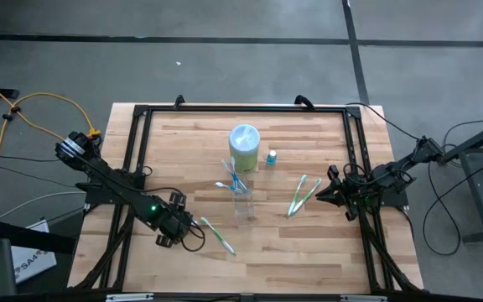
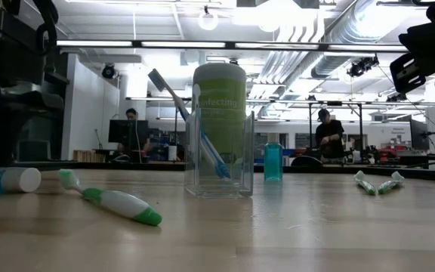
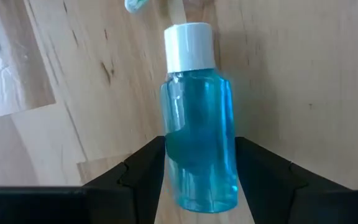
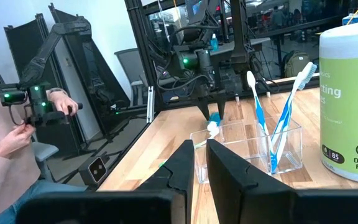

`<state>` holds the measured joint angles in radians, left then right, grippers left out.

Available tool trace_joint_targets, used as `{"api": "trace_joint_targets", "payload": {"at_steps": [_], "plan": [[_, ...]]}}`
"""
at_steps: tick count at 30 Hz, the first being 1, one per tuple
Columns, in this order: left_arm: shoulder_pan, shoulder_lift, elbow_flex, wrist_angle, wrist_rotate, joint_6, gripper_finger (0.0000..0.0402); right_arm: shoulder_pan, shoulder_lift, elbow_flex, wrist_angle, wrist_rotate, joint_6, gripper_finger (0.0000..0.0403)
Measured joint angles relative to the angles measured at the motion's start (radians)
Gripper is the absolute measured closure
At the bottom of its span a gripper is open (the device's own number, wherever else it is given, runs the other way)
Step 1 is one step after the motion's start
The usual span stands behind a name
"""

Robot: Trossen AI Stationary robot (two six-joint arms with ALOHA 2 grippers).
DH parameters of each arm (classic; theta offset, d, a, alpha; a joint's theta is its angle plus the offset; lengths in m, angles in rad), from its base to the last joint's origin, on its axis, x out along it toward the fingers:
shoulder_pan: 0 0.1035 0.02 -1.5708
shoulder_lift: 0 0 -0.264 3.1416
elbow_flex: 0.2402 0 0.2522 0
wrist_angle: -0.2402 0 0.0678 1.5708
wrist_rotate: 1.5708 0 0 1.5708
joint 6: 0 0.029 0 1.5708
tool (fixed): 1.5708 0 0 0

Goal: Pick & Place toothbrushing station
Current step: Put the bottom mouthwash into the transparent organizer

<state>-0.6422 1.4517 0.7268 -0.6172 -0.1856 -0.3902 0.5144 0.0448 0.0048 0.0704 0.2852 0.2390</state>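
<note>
Near the bench's front-left corner our left gripper (image 3: 197, 186) stood open astride a blue bottle (image 3: 199, 124), lying flat, white cap pointing away from the wrist. Our right gripper (image 4: 201, 163), fingers nearly together and empty, waited at the right edge. At mid-bench the clear tumbler (image 1: 241, 200) held two blue-and-white toothbrushes (image 4: 277, 118) leaning upright.

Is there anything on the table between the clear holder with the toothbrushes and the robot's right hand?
Yes: two green-and-white toothbrushes lie between the clear holder and the right hand, as the high view shows.
</note>
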Motion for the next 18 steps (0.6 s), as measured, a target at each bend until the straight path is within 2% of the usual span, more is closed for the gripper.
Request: {"api": "trace_joint_targets", "payload": {"at_steps": [5, 18], "plan": [[0.0, -0.003, -0.045, 0.072, 0.001, -0.012, 0.0217, 0.0, 0.0, 0.0, 0.0, 0.0, 0.0, 0.0366], [-0.007, -0.009, -0.046, 0.061, 0.003, -0.029, 0.0229, 0.0, 0.0, 0.0, 0.0, 0.0, 0.0, 0.0366]]}}
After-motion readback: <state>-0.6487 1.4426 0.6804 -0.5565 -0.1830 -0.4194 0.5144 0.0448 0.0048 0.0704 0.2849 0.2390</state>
